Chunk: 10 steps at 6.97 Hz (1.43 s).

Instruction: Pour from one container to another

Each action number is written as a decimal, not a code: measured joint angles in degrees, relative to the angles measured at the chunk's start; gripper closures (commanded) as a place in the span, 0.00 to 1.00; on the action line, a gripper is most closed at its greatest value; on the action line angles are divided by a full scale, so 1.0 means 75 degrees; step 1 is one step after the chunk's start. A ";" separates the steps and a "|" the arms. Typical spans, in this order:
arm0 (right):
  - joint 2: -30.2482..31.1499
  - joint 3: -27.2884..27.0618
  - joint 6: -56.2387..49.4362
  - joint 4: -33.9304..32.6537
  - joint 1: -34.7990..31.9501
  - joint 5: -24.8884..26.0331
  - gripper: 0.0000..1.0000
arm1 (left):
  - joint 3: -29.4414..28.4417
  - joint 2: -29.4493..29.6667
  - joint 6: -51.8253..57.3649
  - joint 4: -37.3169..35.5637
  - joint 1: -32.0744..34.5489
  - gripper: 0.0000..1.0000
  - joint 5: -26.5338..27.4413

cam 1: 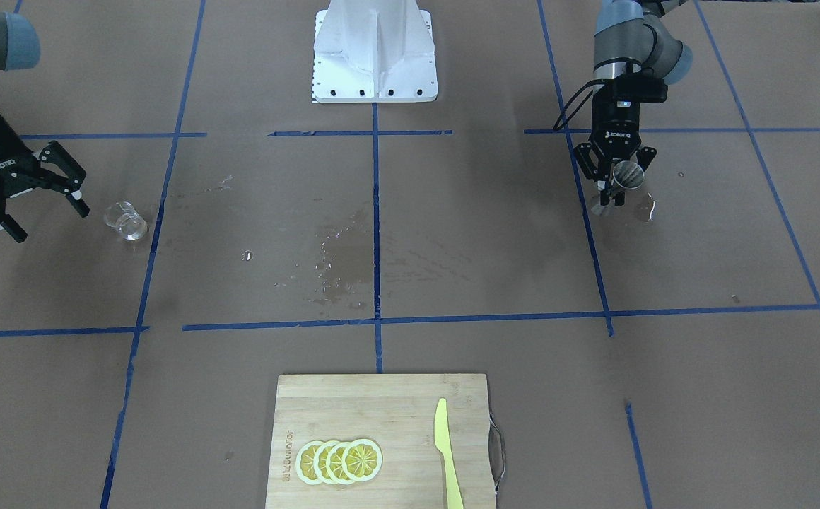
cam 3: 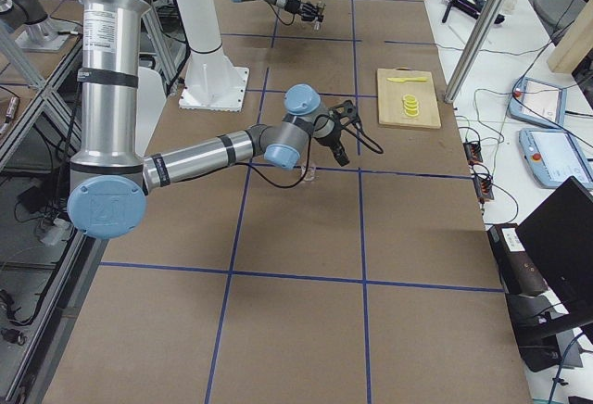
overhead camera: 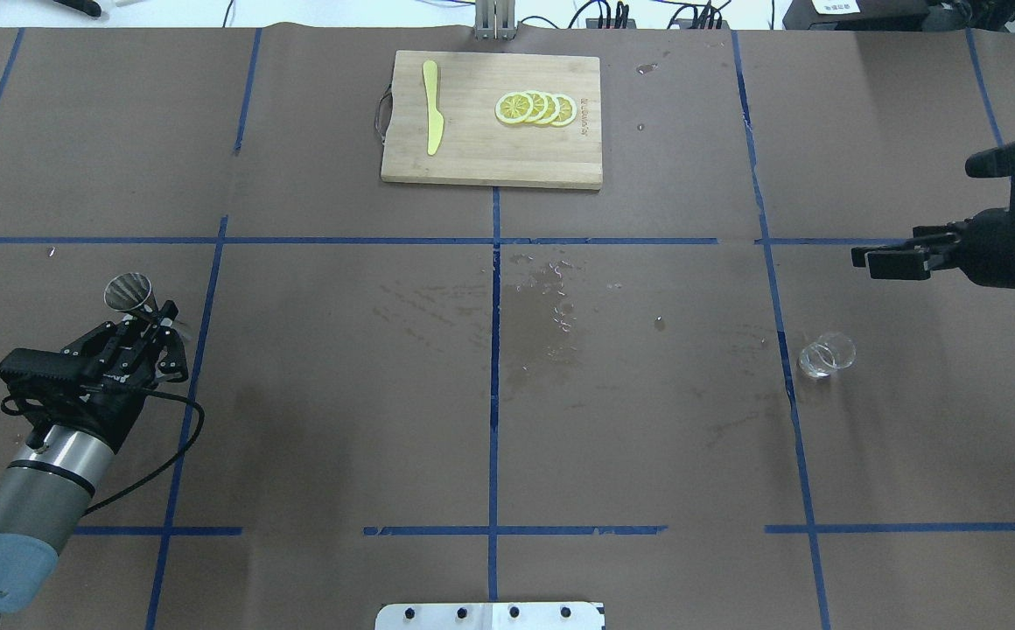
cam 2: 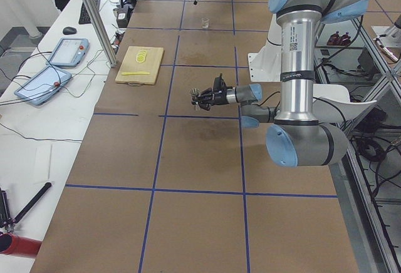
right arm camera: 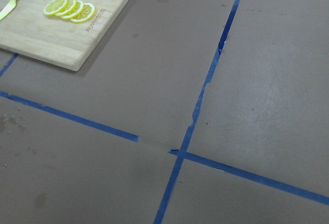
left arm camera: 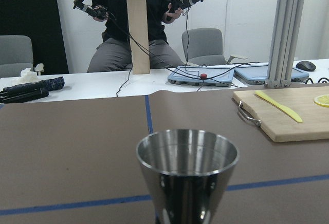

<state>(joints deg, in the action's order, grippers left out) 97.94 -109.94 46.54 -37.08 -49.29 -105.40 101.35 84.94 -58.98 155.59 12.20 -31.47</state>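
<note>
Clamping the jigger [overhead camera: 129, 293], the left gripper [overhead camera: 160, 322] sits well apart from the glass cup [overhead camera: 827, 354]; right gripper [cam 1: 53, 225] hangs spread open near it.

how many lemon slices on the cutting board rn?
4 round yellow lemon slices, overlapping in one row on the wooden cutting board, apart from the yellow plastic knife. Any fully covered slice would not show.

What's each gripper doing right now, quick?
Left gripper: closed on the steel jigger.
Right gripper: open, empty, beside the glass cup without touching it.
</note>
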 measured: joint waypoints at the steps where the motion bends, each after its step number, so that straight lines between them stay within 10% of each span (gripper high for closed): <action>1: 0.0282 -0.0242 0.0604 0.0198 0.0775 0.1097 0.01 | -0.0010 0.0128 0.0251 0.0076 0.0124 1.00 -0.0063; 7: 0.1534 -0.0562 0.3996 0.0213 0.5828 0.9094 0.04 | -0.0075 0.0359 0.0363 0.0139 0.0194 1.00 -0.0057; 10: 0.1459 0.0525 0.4789 0.0216 0.6636 1.0781 0.04 | -0.0075 0.0409 0.0311 0.0157 0.0185 1.00 -0.0018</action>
<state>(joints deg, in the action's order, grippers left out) 108.89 -106.01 82.45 -35.45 0.48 -24.54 100.78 88.01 -56.65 156.76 13.59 -31.61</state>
